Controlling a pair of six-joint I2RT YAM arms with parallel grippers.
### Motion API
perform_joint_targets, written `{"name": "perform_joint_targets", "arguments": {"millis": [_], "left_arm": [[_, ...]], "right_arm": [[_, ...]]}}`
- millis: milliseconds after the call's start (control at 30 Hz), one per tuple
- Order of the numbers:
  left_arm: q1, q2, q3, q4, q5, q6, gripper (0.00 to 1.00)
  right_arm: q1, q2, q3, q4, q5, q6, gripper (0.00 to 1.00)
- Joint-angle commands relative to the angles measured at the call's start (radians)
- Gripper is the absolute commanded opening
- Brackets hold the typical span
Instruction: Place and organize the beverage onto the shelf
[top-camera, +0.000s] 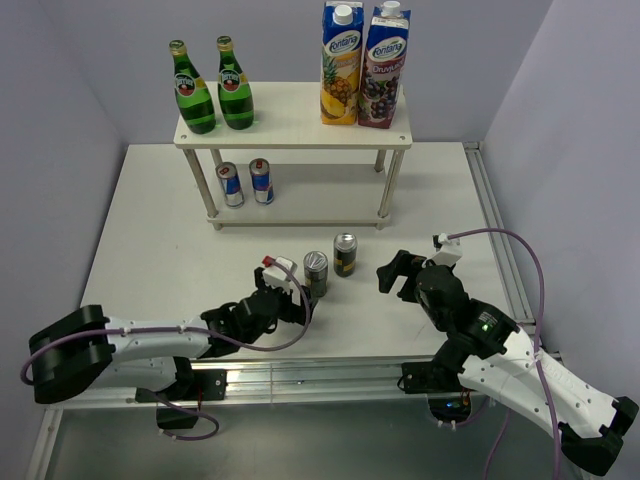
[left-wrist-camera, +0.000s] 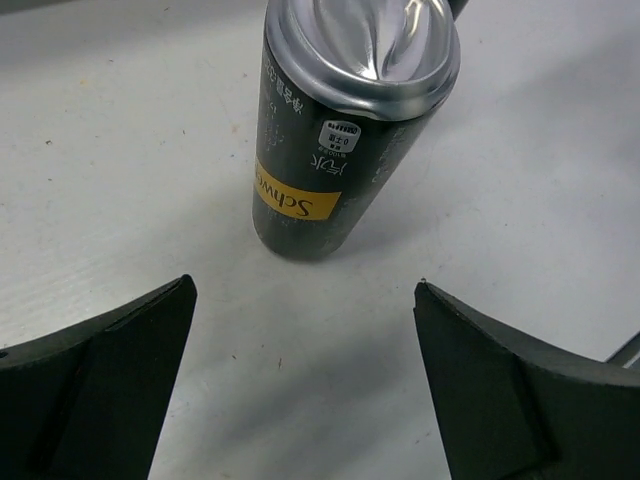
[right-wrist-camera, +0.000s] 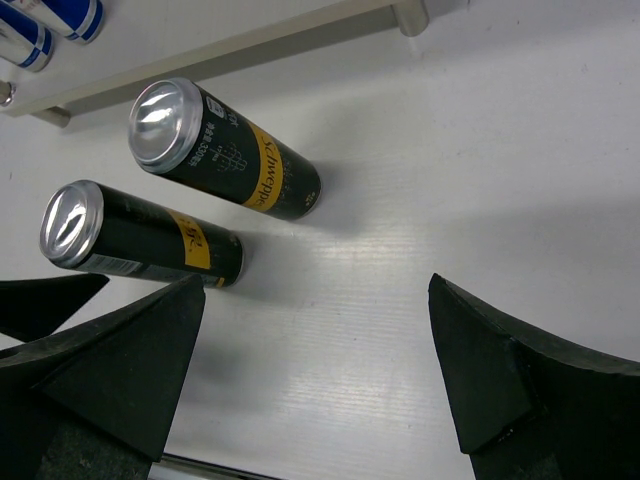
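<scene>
The left claw (top-camera: 292, 287) stood open just near of a dark can (top-camera: 316, 272) with "Schweppes" on its yellow band. The right claw (top-camera: 397, 277) gaped empty. A second dark can (top-camera: 345, 254) stood beside the first on the tabletop (top-camera: 150, 230), near of the shelf (top-camera: 300, 135), which held the green bottles (top-camera: 192, 92) and the blue-silver cans (top-camera: 232, 185).

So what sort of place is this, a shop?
Probably a robotics lab test cell, not a shop: a left arm and right arm bolted to a white table, plain walls closing it in, and a small shelf staged with green bottles and juice cartons.
</scene>
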Motion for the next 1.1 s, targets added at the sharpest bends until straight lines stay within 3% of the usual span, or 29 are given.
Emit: {"name": "perform_joint_targets", "arguments": {"millis": [0, 333, 533, 633, 667, 767, 833, 967, 1067], "left_arm": [[-0.006, 0.05, 0.003, 0.187, 0.003, -0.016, 0.98], [-0.006, 0.334, 0.107, 0.356, -0.083, 0.043, 0.97], [0.007, 0.477, 0.204, 0.389, -0.12, 0.075, 0.92], [0.027, 0.521, 0.233, 0.396, -0.149, 0.087, 0.81], [0.043, 0.527, 0.244, 0.396, -0.157, 0.086, 0.71], [0.075, 0.553, 0.265, 0.386, -0.151, 0.095, 0.54], [0.089, 0.563, 0.27, 0.385, -0.145, 0.109, 0.48], [0.104, 0.532, 0.281, 0.353, -0.184, 0.121, 0.0], [0.11, 0.48, 0.289, 0.319, -0.188, 0.141, 0.0]], "right_arm": [[0.008, -0.004, -0.003, 0.04, 0.011, -0.008, 1.0], [0.008, 0.0, -0.005, 0.041, 0.011, -0.008, 1.0], [0.008, 0.008, 0.0, 0.04, 0.007, -0.01, 1.0], [0.008, 0.008, -0.002, 0.043, 0.005, -0.013, 1.0], [0.008, 0.009, -0.002, 0.043, 0.005, -0.013, 1.0], [0.008, 0.016, 0.001, 0.043, 0.005, -0.014, 1.0], [0.008, 0.02, 0.001, 0.043, 0.005, -0.014, 1.0], [0.008, 0.017, 0.0, 0.044, 0.005, -0.014, 1.0], [0.008, 0.014, 0.0, 0.044, 0.005, -0.014, 1.0]]}}
